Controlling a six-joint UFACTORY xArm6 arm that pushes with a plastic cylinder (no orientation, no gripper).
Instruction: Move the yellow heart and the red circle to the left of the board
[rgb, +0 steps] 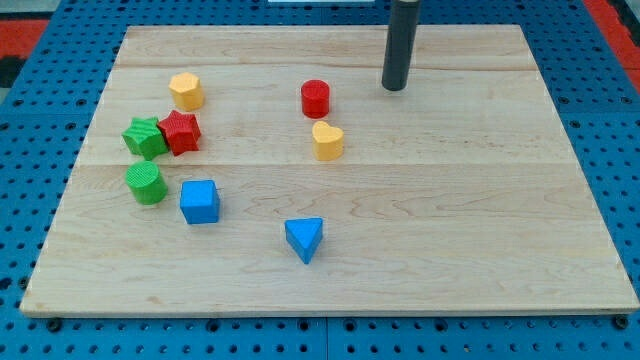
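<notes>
Left part of board (90, 250): yellow hexagon (186, 90), green star (144, 137) touching red star (181, 131), green cylinder (146, 183), blue cube (200, 201). Centre: red circle (316, 98), yellow heart (327, 141) just below it, apart. My tip (395, 88) stands near the top edge, right of the circle, touching nothing, no jaws to close. Both targets lie leftward. Rod's upper part cut off.

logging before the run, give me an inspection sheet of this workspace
surface: wooden board on a blue pegboard.
job's things: red circle just above yellow heart, near the middle.
clutter: yellow hexagon, green star touching red star, green circle, blue cube, blue triangle.
claw: none; my tip stands right of the red circle, apart.
cables: nothing seen.
surroundings: red strips at the top corners.
</notes>
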